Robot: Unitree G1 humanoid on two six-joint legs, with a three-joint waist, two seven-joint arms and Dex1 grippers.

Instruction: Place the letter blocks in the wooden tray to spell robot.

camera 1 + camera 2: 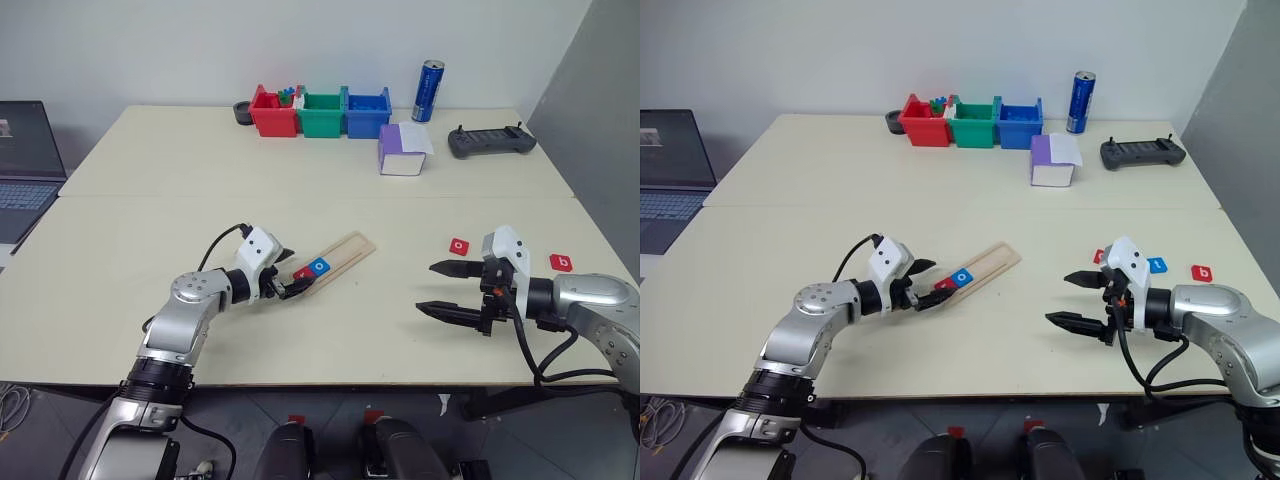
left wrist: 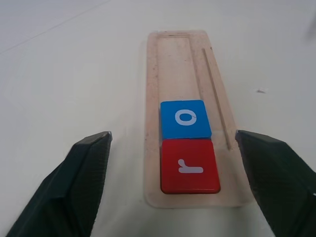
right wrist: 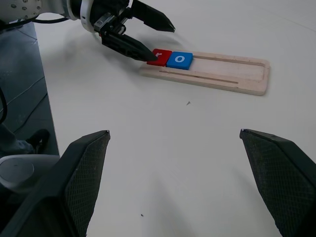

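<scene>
Your left end effector [image 1: 290, 272] stands spread at the wooden tray [image 1: 345, 251]'s 7 o'clock end, clear of the seated r block [image 2: 190, 165]; your right end effector [image 1: 440, 288] gapes empty.

Red, blue and pale wood on a cream table
In the pale wooden tray [image 2: 182, 64] sit a glossy red square tile with a white "r" [image 2: 190, 165] and a blue square tile with a white "o" [image 2: 185, 118]; out on the cream tabletop [image 1: 300, 180] lie a red tile with a white "o" [image 1: 458, 245] and a red tile with a white "b" [image 1: 561, 262], and there's a blue tile [image 1: 1157, 265] too; black gripper fingers [image 2: 79, 182] frame it
</scene>
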